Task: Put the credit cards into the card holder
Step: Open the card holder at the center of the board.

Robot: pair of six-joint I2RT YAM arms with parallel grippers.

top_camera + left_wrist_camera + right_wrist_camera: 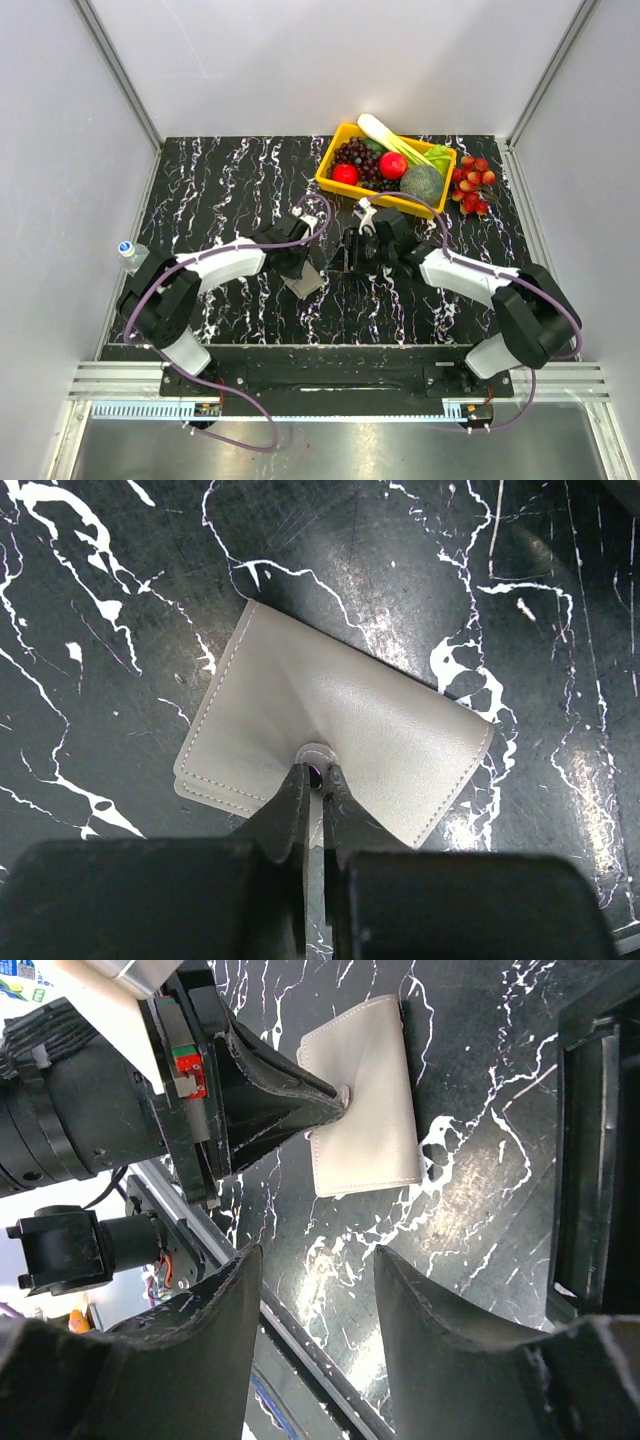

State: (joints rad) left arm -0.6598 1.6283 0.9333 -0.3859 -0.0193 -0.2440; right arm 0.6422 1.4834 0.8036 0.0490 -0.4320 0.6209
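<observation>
Left wrist view: left pincer (pixel 312 776) pinched tight on the card holder (pixel 330 705) at its snap (pixel 316 752)
It lies flat on the worktop (pixel 120 560) between the arms, flap looks shut; right pincer (pixel 315 1290) half wide, holding nothing, hovering just beside it, black tray (pixel 600 1160) further off; no credit cards made out in any view. Likely step is popping the flap: peel up gently from the snap, right pincer should pin the body or the whole thing may lift
</observation>
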